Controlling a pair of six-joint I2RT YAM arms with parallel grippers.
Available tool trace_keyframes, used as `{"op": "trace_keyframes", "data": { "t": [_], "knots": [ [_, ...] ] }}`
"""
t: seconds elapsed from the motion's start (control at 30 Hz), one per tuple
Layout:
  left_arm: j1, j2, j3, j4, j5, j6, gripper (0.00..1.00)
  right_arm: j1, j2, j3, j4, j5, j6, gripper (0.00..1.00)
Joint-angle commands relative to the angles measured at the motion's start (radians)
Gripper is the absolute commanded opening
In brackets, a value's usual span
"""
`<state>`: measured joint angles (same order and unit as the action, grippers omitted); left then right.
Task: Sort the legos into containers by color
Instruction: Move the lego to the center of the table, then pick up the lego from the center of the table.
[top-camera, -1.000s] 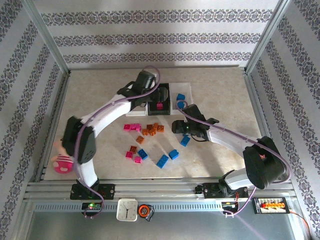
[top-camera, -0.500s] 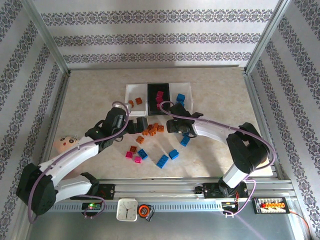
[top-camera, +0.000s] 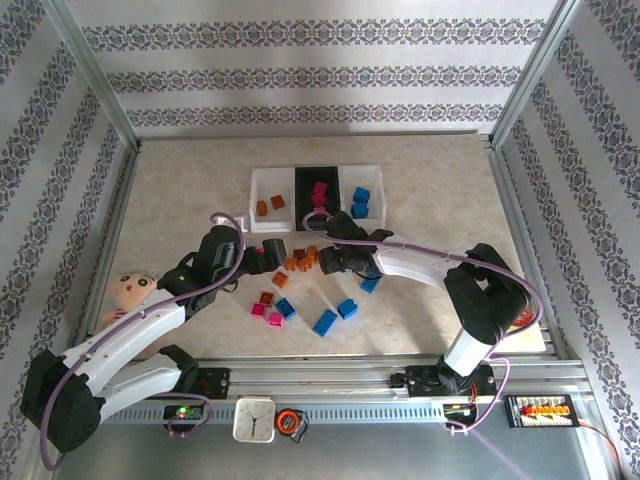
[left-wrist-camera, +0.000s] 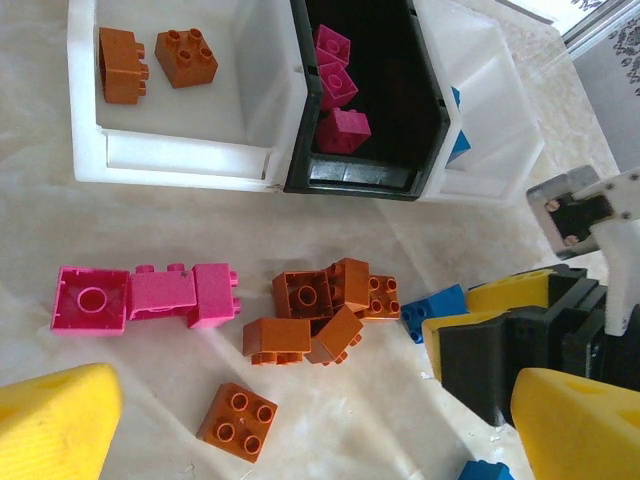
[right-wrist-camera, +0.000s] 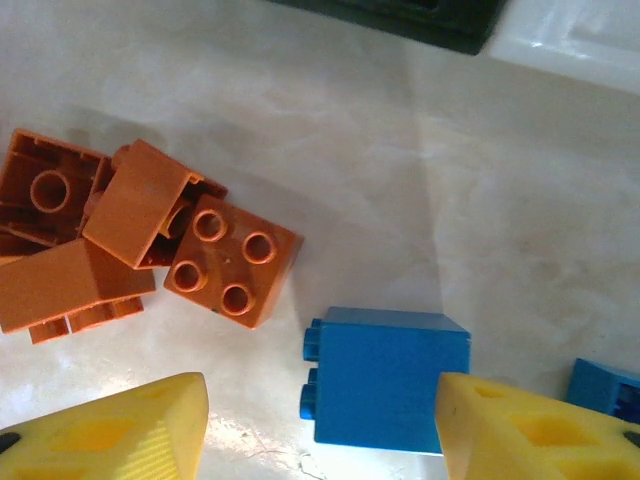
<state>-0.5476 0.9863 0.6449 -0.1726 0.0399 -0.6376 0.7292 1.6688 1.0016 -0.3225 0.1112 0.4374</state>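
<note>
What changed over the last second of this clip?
The left gripper pulled back from over the black bin to the loose pink bricks, jaws open. The right gripper slid left and now straddles a blue brick beside the orange pile, also open. The loose bricks and the bins stayed put.

My arms (top-camera: 130, 335) have white links and black joints; purple cables (top-camera: 225, 214) run along them, and my fingers (right-wrist-camera: 110, 430) are yellow.

Three bins (left-wrist-camera: 180, 160) in the row: two orange bricks (left-wrist-camera: 180, 55) in the left one, three pink bricks (left-wrist-camera: 340, 130) in the black, two blue bricks (top-camera: 361, 195) in the right. At least four blue loose on the tabletop (top-camera: 450, 190). One doll (top-camera: 130, 290).
</note>
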Motion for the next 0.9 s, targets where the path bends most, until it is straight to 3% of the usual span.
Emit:
{"op": "trace_keyframes", "data": {
  "t": [0.0, 0.33, 0.6, 0.7, 0.87],
  "knots": [
    [0.005, -0.008, -0.016, -0.024, -0.023, -0.014, 1.0, -0.01, -0.05, 0.012, -0.038, 0.085, -0.007, 0.64],
    [0.005, -0.009, -0.024, -0.035, -0.039, -0.019, 1.0, -0.02, 0.089, 0.038, -0.015, -0.01, -0.017, 0.59],
    [0.005, -0.019, -0.021, -0.067, -0.065, -0.024, 0.99, -0.035, 0.096, 0.027, 0.007, -0.008, -0.03, 0.4],
    [0.006, -0.027, -0.034, -0.06, -0.068, -0.029, 1.0, -0.04, 0.047, 0.001, 0.015, -0.01, -0.04, 0.29],
    [0.006, -0.05, -0.048, -0.07, -0.075, -0.021, 1.0, -0.074, -0.132, -0.029, 0.01, -0.048, -0.044, 0.25]
  ]
}}
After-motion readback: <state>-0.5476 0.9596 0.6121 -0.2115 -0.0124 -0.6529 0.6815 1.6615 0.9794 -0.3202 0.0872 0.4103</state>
